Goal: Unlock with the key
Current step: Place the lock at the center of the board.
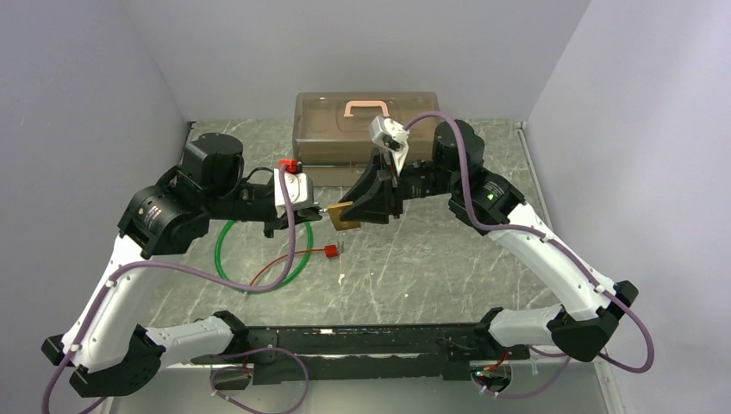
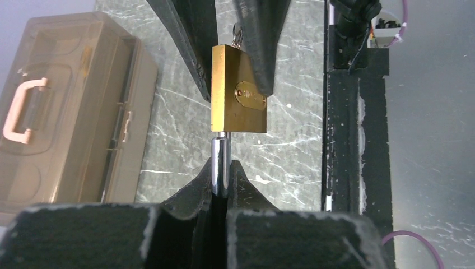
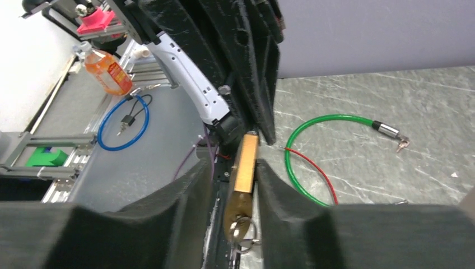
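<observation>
A small brass padlock [image 1: 345,216] [image 2: 238,89] [image 3: 246,162] hangs in the air between my two arms. My left gripper [image 1: 319,210] [image 2: 222,168] is shut on its chrome shackle [image 2: 220,162]. The silver key [image 3: 238,228] [image 2: 236,33] sits in the keyhole at the padlock's other end, and its ring hangs loose. My right gripper [image 1: 360,210] [image 3: 234,165] straddles the padlock body from the opposite side. One finger [image 3: 280,185] lies against the brass side. A dark gap shows between the other finger [image 3: 179,196] and the lock.
A translucent brown box [image 1: 366,129] [image 2: 67,112] with a pink handle stands at the back. A green cable loop [image 1: 228,259] [image 3: 297,168] lies below the left arm, its metal tip [image 3: 386,129] beside small keys. A red tag [image 1: 329,251] on red wire lies under the padlock.
</observation>
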Controlling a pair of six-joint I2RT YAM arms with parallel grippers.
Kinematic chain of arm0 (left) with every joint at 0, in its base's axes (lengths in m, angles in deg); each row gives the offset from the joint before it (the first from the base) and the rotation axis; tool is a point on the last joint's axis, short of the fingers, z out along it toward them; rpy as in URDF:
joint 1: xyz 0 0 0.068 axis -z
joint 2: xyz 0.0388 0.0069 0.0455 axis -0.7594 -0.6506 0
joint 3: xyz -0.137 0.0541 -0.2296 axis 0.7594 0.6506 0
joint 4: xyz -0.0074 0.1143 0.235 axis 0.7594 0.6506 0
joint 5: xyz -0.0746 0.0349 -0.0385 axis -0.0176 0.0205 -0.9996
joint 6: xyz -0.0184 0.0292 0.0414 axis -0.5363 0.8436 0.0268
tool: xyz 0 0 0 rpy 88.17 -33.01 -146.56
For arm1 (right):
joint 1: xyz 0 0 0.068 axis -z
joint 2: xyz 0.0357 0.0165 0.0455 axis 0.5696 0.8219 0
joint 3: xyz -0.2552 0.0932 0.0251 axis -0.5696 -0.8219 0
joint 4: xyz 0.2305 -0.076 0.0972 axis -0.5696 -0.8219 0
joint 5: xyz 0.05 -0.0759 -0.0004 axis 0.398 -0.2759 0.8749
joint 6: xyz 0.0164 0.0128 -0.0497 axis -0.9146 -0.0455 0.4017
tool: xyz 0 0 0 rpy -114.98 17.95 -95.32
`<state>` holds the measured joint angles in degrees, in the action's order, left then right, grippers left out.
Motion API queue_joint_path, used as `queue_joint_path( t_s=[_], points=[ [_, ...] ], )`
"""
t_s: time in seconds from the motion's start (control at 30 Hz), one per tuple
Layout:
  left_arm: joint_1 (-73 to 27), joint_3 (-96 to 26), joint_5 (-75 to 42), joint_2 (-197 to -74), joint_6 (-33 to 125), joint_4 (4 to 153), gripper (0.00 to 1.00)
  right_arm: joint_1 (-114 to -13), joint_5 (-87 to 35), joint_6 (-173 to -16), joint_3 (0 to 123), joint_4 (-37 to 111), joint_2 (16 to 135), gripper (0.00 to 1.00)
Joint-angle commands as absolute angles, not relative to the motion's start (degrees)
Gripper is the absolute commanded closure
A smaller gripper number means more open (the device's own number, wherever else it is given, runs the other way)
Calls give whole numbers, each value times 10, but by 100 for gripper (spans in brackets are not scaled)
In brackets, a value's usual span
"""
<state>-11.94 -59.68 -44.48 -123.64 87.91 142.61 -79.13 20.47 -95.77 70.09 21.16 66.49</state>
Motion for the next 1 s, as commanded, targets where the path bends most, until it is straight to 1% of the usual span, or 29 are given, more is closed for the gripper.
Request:
queue_joint_path(
  t_s=[0.0,0.07,0.13,0.23,0.27,0.3,0.33,0.37,0.4,0.43,0.6,0.67,0.77,0.97],
  points=[
    [-130,-600,-470,-1229,855,1355,100,-805,213,-940,713,208,675,71],
    [-140,-596,-482,-1230,847,1350,100,-804,205,-939,707,201,676,80],
    [-151,-585,-497,-1234,836,1346,100,-804,202,-939,697,203,672,86],
    [-161,-550,-513,-1242,816,1330,100,-804,212,-948,678,210,670,100],
    [-164,-533,-517,-1245,807,1317,96,-804,215,-947,672,206,670,100],
    [-166,-517,-522,-1249,799,1309,86,-804,216,-946,665,200,670,100],
    [-169,-503,-529,-1255,791,1302,81,-803,214,-945,655,193,671,100],
    [-171,-493,-535,-1266,784,1297,74,-802,209,-943,645,184,673,100],
    [-171,-483,-538,-1276,774,1294,60,-800,201,-943,631,176,673,100],
    [-171,-478,-543,-1288,765,1293,49,-795,193,-945,615,171,674,100],
    [-172,-460,-537,-1350,783,1316,21,-764,188,-1006,481,254,653,100],
    [-175,-450,-526,-1364,796,1320,15,-755,183,-1022,433,284,645,100],
    [-182,-430,-520,-1367,798,1314,1,-746,183,-1029,385,299,647,100],
    [-191,-408,-518,-1361,835,1345,1,-732,143,-1028,331,336,668,100]
  ],
)
